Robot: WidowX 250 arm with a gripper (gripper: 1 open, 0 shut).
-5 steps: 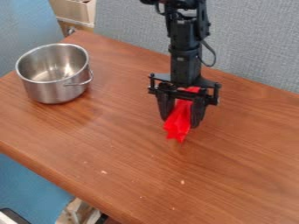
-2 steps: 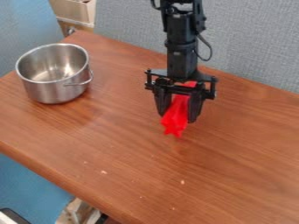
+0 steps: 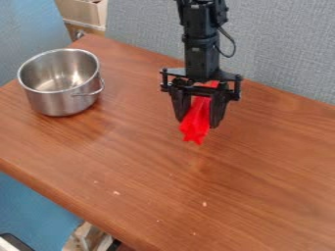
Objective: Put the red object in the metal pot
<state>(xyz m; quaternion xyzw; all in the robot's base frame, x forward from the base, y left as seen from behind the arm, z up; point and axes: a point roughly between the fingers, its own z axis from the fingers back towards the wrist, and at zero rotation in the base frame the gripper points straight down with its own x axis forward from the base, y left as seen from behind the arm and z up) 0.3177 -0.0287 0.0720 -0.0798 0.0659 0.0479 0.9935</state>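
Note:
My gripper [image 3: 198,110] hangs from the black arm over the middle of the wooden table [image 3: 118,167], shut on the red object [image 3: 195,125]. The red cloth hangs down between the fingers, and its lower end sits just above the tabletop. The metal pot [image 3: 59,80] stands empty near the table's left edge, well to the left of the gripper.
The wooden table's front edge runs diagonally across the lower left. A blue-grey wall lies behind the arm, and a pale box [image 3: 85,12] sits at the top left beyond the table.
The gripper with the red object has risen slightly and shifted a little up and left, lifting the cloth higher. The pot has not moved.

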